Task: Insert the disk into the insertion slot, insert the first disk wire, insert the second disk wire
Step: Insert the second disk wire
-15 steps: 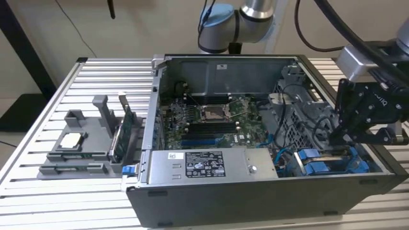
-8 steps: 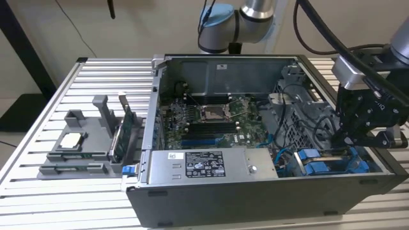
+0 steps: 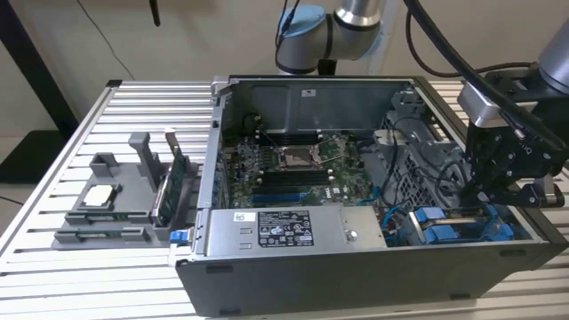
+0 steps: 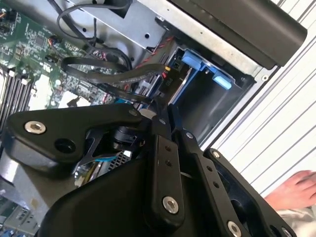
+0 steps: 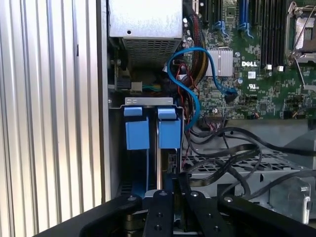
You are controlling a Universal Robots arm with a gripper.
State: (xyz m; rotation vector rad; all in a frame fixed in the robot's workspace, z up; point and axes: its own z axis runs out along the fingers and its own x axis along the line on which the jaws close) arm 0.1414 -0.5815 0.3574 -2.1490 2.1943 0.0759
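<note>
The computer case (image 3: 356, 280) is dark grey. Its circuit board (image 3: 294, 167) is green, with black slots and some blue ones. The power box (image 3: 294, 230) is silver-grey, carrying a white label and a black one. The drive bay (image 5: 148, 163) has bright blue plastic tabs (image 5: 136, 133). A blue cable (image 5: 190, 74) loops beside black cables (image 5: 232, 148). The table (image 3: 53, 280) is pale ribbed metal. The gripper (image 4: 165, 163) is black.

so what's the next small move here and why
Probably ease the pincer slightly toward the insertion slot: it hangs right at the slot's mouth, in line with the blue fittings, and black cables crowd close beside, so slow seems safest.
</note>
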